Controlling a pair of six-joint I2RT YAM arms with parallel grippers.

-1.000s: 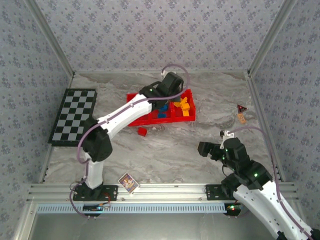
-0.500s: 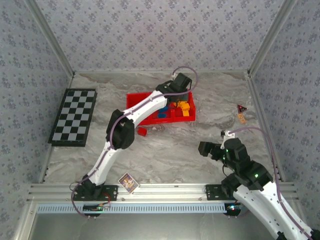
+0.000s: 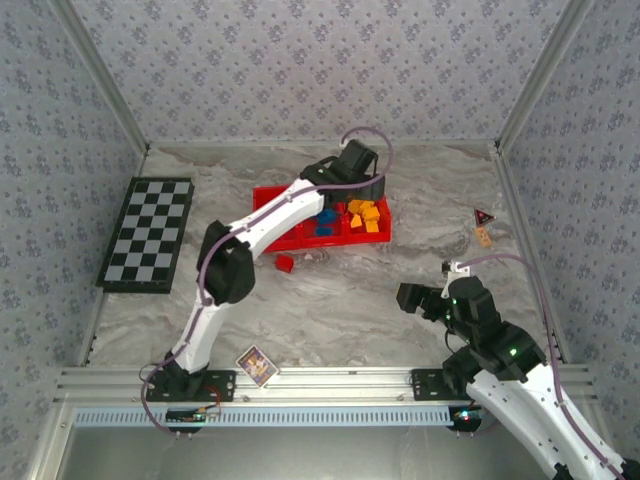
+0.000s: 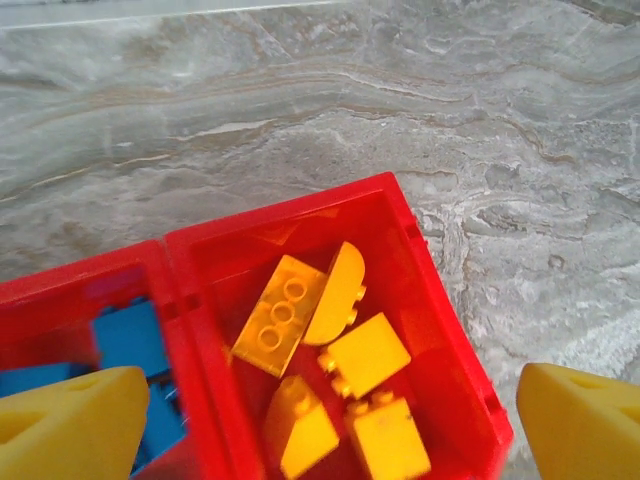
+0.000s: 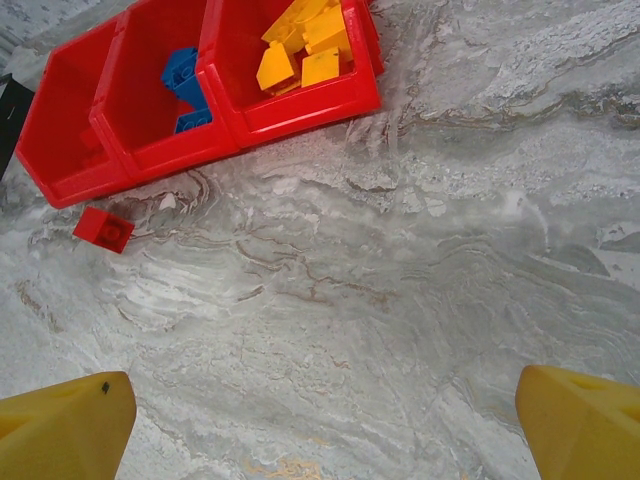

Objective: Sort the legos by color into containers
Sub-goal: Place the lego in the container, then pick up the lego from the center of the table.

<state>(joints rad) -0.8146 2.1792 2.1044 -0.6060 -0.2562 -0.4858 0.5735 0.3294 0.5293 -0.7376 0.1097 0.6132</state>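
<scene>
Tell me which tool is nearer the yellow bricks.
Left. The left tool hovers directly over the yellow bricks in the tray's end compartment; the right tool hangs over bare table, well short of the tray.

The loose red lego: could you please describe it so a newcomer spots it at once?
Find the red tray on the marble table. By its near left corner lies a red lego; unlike the blue bricks and yellow bricks, it sits outside.

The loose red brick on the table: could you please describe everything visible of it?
The red brick is a small, glossy plastic block with its hollow underside showing. It lies flat on the marbled table, just outside the near side of the tray by its left compartment, apart from it. Nothing else touches it.
</scene>
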